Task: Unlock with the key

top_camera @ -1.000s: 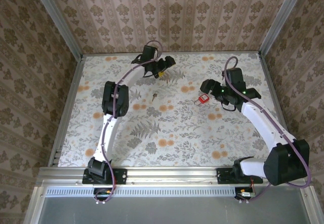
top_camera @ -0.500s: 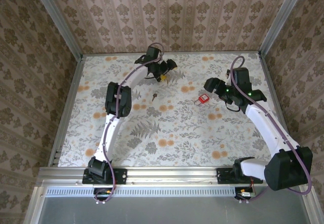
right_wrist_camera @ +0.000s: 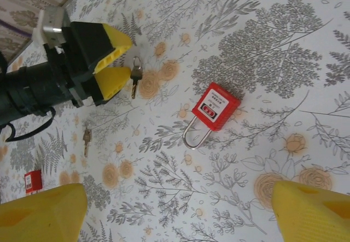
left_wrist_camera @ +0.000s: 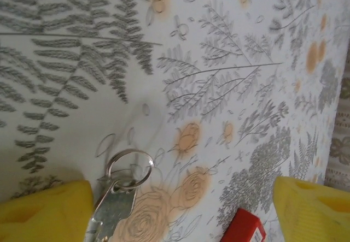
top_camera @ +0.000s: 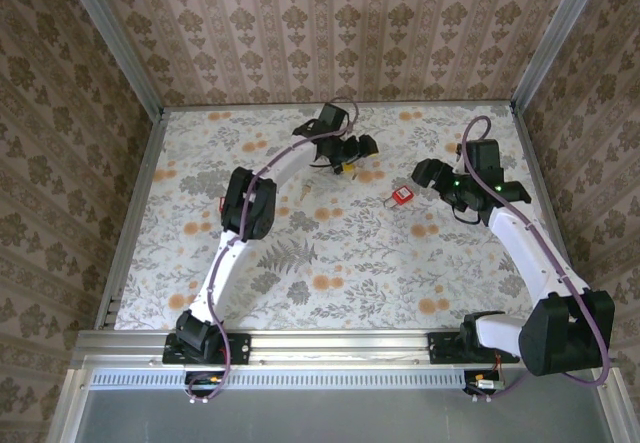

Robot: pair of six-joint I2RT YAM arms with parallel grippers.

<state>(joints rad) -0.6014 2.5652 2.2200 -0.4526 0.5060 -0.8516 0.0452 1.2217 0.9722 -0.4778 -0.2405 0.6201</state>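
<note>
A red padlock lies flat on the floral table, its steel shackle pointing toward the near left. A silver key on a ring sits at the tip of one yellow finger of my left gripper. That gripper's jaws stand wide apart, and I cannot tell whether the key touches the finger. The padlock's corner shows low between those fingers. My right gripper hovers open just right of the padlock, nothing between its fingers.
A second key lies loose on the table left of the padlock. A second small red lock sits by the left arm's elbow. Patterned walls enclose the table on three sides.
My left gripper has swung right and nearer, from the back middle toward the padlock. My right gripper has drifted slightly right. The padlock and the loose key have stayed put.
</note>
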